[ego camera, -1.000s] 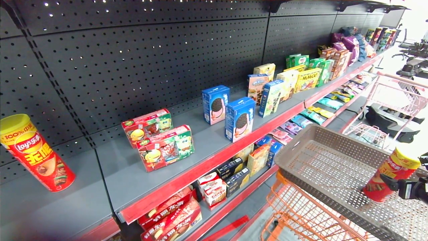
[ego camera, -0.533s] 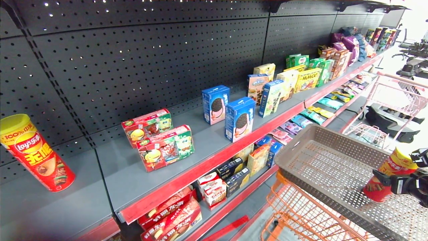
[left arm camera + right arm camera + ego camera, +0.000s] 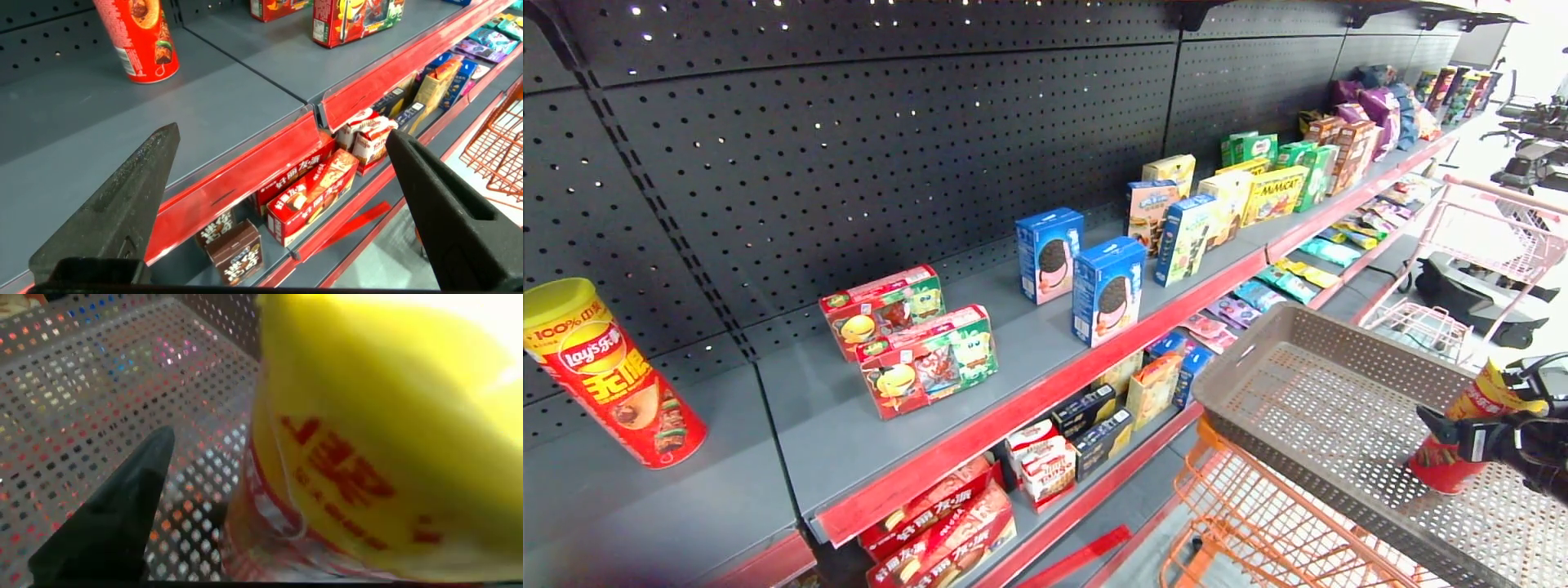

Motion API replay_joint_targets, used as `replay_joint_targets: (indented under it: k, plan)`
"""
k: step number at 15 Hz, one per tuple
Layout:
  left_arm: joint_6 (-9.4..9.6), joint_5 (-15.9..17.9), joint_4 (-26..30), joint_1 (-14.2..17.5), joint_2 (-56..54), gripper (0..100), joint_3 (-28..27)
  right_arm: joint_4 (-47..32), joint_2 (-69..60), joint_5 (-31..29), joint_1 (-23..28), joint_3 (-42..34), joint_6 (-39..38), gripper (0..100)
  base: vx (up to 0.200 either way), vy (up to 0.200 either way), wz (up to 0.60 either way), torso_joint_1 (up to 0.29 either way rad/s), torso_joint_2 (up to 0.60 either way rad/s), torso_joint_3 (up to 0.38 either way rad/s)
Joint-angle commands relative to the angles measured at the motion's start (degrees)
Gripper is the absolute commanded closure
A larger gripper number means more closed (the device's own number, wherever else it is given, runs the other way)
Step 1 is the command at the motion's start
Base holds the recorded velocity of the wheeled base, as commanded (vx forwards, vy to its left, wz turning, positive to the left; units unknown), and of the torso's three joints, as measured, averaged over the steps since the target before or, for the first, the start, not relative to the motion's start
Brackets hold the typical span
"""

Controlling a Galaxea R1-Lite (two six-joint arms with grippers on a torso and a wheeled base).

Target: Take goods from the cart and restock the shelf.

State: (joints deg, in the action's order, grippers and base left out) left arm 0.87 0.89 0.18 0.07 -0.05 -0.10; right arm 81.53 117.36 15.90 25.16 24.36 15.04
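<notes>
Chip can [image 3: 1486,396] upright in basket [image 3: 1339,400], between right gripper's [image 3: 1462,429] parted jaws

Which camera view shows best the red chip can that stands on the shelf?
The head view: the chip can is whole there, from yellow lid to base, standing on the grey shelf. The left wrist view gives its lower part, cut by the picture's edge. The right wrist view faces the basket and the other can.

Shop aisle, pegboard shelf [image 3: 837,445] (snack boxes [image 3: 1107,290]), orange cart [image 3: 1233,494]
</notes>
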Motion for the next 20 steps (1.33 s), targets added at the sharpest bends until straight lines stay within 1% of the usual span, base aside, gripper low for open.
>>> replay_joint_targets:
  k: [1, 4, 5, 11, 15, 16, 17, 18, 20]
  plan:
    - [0.01, -0.01, -0.01, 0.01, 0.05, 0, 0.01, 1.88, 3.14, 0.1, -1.52, 1.83, 0.34, 0, 0.0, 0.0, 0.0, 0.0, 0.0, 0.0]
    - [0.01, -0.01, -0.01, 0.01, 0.05, 0, 0.01, 3.9, 6.65, 0.1, -2.93, 3.77, 0.34, 0, 0.0, 0.0, 0.0, 0.0, 0.0, 0.0]
    - [0.01, -0.01, -0.01, 0.01, 0.05, 0, 0.01, 4.25, 6.92, 0.1, -3.19, 3.77, 0.34, 100, 0.0, 0.0, 0.0, 0.0, 0.0, 0.0]
    - [0.01, -0.01, -0.01, 0.01, 0.05, 0, 0.01, 6.62, 5.07, -0.16, -3.54, 2.01, 0.43, 100, 0.0, 0.0, 0.0, 0.0, 0.0, 0.0]
    - [0.01, -0.01, -0.01, 0.01, 0.05, 0, 0.01, 7.59, 2.0, -0.52, -2.75, -0.01, 0.51, 100, 0.0, 0.0, 0.0, 0.0, 0.0, 0.0]
    - [0.01, -0.01, -0.01, 0.01, 0.05, 0, 0.01, 7.24, -2.4, -0.69, -1.61, -2.3, 0.69, 100, 0.0, 0.0, 0.0, 0.0, 0.0, 0.0]
    - [0.01, -0.01, -0.01, 0.01, 0.05, 0, 0.01, 7.06, -4.16, -0.69, -1.34, -3.26, 1.04, 100, 0.0, 0.0, 0.0, 0.0, 0.0, 0.0]
    - [0.01, -0.01, -0.01, 0.01, 0.05, 0, 0.01, 6.54, -11.63, -1.48, -0.9, -7.75, 1.22, 100, 0.0, 0.0, 0.0, 0.0, 0.0, 0.0]
    - [0.01, -0.01, -0.01, 0.01, 0.05, 0, 0.01, 5.13, -21.73, -4.29, -2.4, -13.55, 0.95, 100, 0.0, 0.0, 0.0, 0.0, 0.0, 0.0]
